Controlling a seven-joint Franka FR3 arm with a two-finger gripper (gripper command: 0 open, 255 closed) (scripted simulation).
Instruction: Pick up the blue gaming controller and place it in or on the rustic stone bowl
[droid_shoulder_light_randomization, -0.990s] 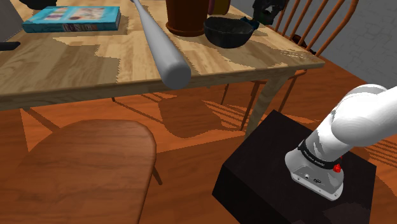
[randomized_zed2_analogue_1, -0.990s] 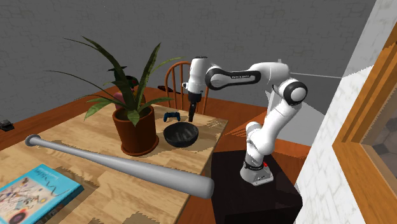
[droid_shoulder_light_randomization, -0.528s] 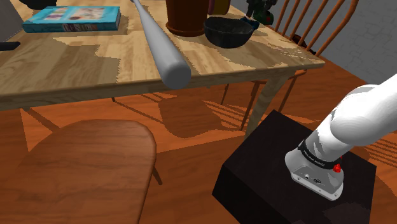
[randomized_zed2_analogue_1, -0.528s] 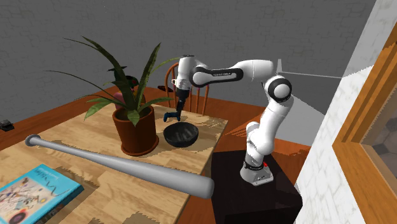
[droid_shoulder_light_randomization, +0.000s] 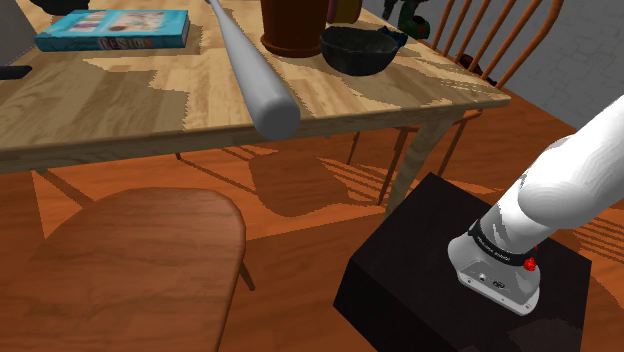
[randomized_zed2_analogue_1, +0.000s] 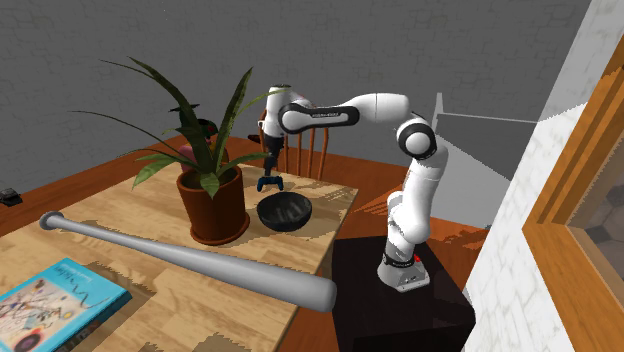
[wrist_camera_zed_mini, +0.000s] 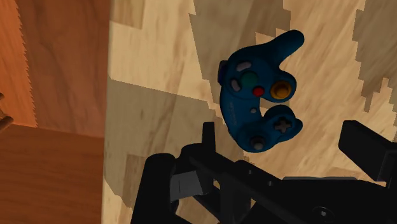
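Claw (wrist_camera_zed_mini: 282, 133) is open: the two black fingers (wrist_camera_zed_mini: 366, 149) stand well apart and clasp nothing.

The controller (wrist_camera_zed_mini: 254, 95) lies flat on the desk (wrist_camera_zed_mini: 153, 76), face up, just ahead of the fingertips. I see no contact between it and either finger. It has a deep blue, glossy, two-horned shell with rounded grips. On its face are green, red and yellow round buttons, plus a grey cross pad and a small grey stick.

The desk is pale wood with a streaky grain, crossed by blocky shadow patches. The controller sits near its edge, and red-brown wood shows beyond that edge.

In the second exterior view the arm (randomized_zed2_analogue_1: 350, 108) stretches out level, with the claw hanging straight over the controller. The bowl (randomized_zed2_analogue_1: 284, 212) is dark, round and thick-walled, with a rough matt look. It stands just beside the controller, on the side nearer that camera. A squat red-brown pot (randomized_zed2_analogue_1: 215, 210) with long green leaves stands next to the bowl. A smooth grey bat (randomized_zed2_analogue_1: 190, 258) lies slantwise across the desk. A blue-covered book (randomized_zed2_analogue_1: 55, 300) lies flat past it.

In the shoulder view I note the black box stand (droid_shoulder_light_randomization: 450, 300) and a rounded brown chair seat (droid_shoulder_light_randomization: 140, 260).
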